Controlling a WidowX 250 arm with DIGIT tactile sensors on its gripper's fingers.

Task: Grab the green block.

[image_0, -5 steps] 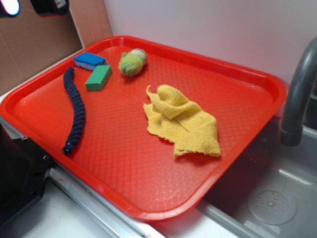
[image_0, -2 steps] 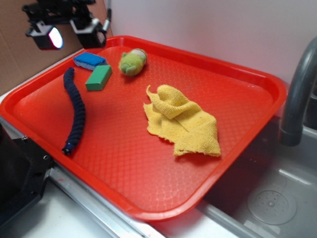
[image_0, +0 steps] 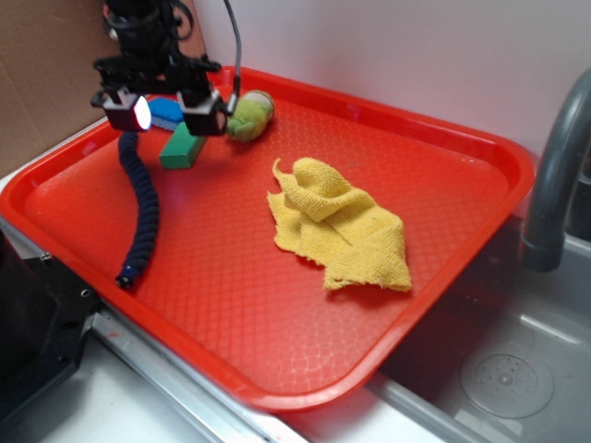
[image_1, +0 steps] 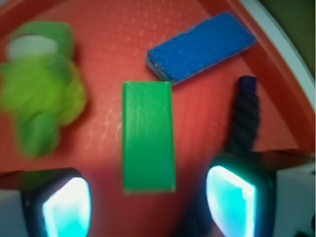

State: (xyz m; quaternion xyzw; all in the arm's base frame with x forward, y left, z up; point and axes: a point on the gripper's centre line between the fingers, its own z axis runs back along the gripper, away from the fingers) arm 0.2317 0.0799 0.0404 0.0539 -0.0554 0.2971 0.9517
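- Gripper (image_1: 148, 207) open, hovering over the far-left corner of the red tray (image_0: 480, 221), fingers (image_1: 64, 205) straddling the near end of the green block (image_1: 148, 136).
- Green block flat on tray, between plush toy (image_1: 42, 86) and dark rope (image_1: 242, 116), just beside blue sponge (image_1: 202, 47).

Setup sits against a plain white wall (image_0: 388, 55), with a brown cardboard panel (image_0: 42, 83) propped up on the left side. A big red tray (image_0: 277, 305) with a textured bottom takes up most of the counter. Right next to it there's a grey metal sink (image_0: 503, 369) with a round drain, and a dark grey faucet (image_0: 554, 175) curving over it. Lighting is soft and even.
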